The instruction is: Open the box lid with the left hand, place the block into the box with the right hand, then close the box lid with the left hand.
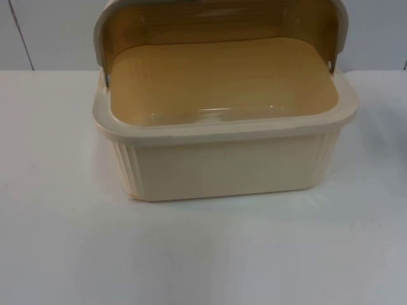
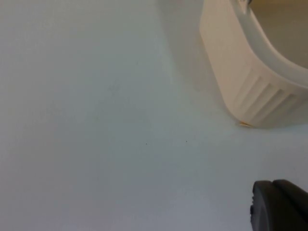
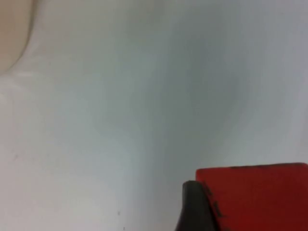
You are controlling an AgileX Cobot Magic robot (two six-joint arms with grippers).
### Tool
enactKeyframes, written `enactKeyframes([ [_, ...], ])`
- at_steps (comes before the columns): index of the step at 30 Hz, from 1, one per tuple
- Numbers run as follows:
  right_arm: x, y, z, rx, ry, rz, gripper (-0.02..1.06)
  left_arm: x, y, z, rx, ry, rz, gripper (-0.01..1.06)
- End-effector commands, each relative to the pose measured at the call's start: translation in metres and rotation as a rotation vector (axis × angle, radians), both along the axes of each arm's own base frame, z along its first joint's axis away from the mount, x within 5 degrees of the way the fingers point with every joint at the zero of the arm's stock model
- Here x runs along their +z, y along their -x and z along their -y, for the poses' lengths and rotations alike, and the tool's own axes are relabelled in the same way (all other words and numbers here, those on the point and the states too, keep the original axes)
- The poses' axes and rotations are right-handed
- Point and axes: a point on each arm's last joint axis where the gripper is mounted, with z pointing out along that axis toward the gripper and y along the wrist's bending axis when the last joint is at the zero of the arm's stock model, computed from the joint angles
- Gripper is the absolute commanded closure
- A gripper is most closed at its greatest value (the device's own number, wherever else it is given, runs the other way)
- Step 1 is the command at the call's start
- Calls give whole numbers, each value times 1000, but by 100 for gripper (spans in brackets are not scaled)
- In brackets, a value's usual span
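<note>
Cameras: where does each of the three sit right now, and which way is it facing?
Top view: fixed above, looking down and forward at the open box, lid raised, on the white table.
Left wrist view: on the left arm, looking along the left claw; one black fingertip shows, near the box's ribbed corner.
Right wrist view: on the right arm, a dark fingertip against the red block.
Top and left wrist views share the box.

Box [image 1: 222, 165]: cream outside with vertical ribs at the corners; tan-yellow inside.
Lid [image 1: 219, 22]: translucent amber panel, grey-beige rim.
Block [image 3: 255, 197]: red.
Counter [image 1: 63, 241]: plain white.
Left hand fingertip [image 2: 279, 207]: black.
Right hand fingertip [image 3: 195, 209]: black.
</note>
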Motion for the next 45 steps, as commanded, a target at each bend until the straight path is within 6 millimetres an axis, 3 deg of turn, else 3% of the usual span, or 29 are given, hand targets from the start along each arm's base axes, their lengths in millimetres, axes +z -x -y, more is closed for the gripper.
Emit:
enactKeyframes([
  [1, 20, 15, 0, -19, -6, 11, 105, 1, 1, -1, 0, -3, 9, 105],
  [6, 38, 31, 0, -37, -14, 19, 105, 1, 1, -1, 0, -3, 9, 105],
  [14, 42, 38, -8, -66, -76, 6, 105, 1, 1, -2, -3, -24, 10, 105],
  [18, 41, 39, -30, -22, -91, -3, 105, 0, 0, -2, -3, -24, 8, 105],
  [23, 43, 44, -91, 95, -107, 59, 105, 0, 0, -2, -3, -24, 8, 105],
  [24, 43, 44, -91, 95, -107, 59, 105, 0, 0, -2, -3, -24, 8, 105],
  [28, 47, 51, -134, 142, -138, 153, 105, 1, 0, -2, -3, -24, 10, 105],
  [29, 47, 51, -134, 142, -138, 153, 105, 1, 0, -2, -3, -24, 10, 105],
  [33, 40, 52, -172, 218, -113, 240, 105, 1, 0, -2, -3, -24, 10, 105],
  [35, 36, 51, -179, 215, -112, 247, 105, 1, 0, -2, -3, -23, 12, 105],
  [39, 19, 38, -213, 243, -185, 354, 105, 1, 0, -2, -3, -23, 16, 105],
  [45, 0, 23, -226, 225, -236, 401, 105, 1, 0, -2, -3, -23, 16, 105],
])
